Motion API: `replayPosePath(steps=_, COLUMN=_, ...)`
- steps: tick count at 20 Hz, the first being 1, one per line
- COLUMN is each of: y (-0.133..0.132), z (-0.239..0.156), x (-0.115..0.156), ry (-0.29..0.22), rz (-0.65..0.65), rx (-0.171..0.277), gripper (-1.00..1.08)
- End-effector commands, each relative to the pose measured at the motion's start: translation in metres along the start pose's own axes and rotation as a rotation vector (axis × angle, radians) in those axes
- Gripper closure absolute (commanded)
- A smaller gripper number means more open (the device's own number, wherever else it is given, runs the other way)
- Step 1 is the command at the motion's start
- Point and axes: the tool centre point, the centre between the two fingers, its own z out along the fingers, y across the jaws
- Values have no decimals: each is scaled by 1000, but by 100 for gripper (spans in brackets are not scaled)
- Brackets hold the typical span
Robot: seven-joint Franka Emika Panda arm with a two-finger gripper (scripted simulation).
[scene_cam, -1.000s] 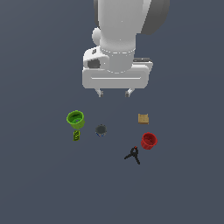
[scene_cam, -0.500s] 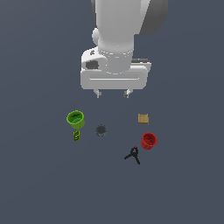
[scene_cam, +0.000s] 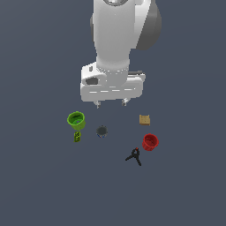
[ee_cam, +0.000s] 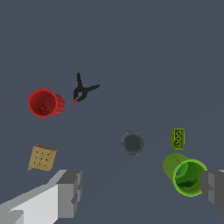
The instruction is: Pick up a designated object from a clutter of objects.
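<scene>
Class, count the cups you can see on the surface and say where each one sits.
2. The green cup is at the exterior view's left beside the tiny green piece; the red cup at its right near the black clamp.

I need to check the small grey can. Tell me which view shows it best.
The wrist view: the can appears larger there, a dark round top between the gripper's fingers. The exterior view shows it only as a tiny dark disc.

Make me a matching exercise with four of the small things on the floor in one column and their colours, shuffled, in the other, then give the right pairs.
Things:
1. cup beside the clamp
2. cup beside the tiny piece
3. block
4. clamp

Colours:
A. black
B. green
C. tan
D. red

Pairs: 1-D, 2-B, 3-C, 4-A
</scene>
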Motion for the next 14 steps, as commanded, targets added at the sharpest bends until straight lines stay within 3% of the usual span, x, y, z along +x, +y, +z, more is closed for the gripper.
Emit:
replayPosePath(steps=1, y=4, z=16, x=1, ry=-1, rz=-39, rx=3, gripper=-92)
replayPosePath(steps=14, y=26, z=121, x=-9, ry=1, rz=-308, rx=18, gripper=-92)
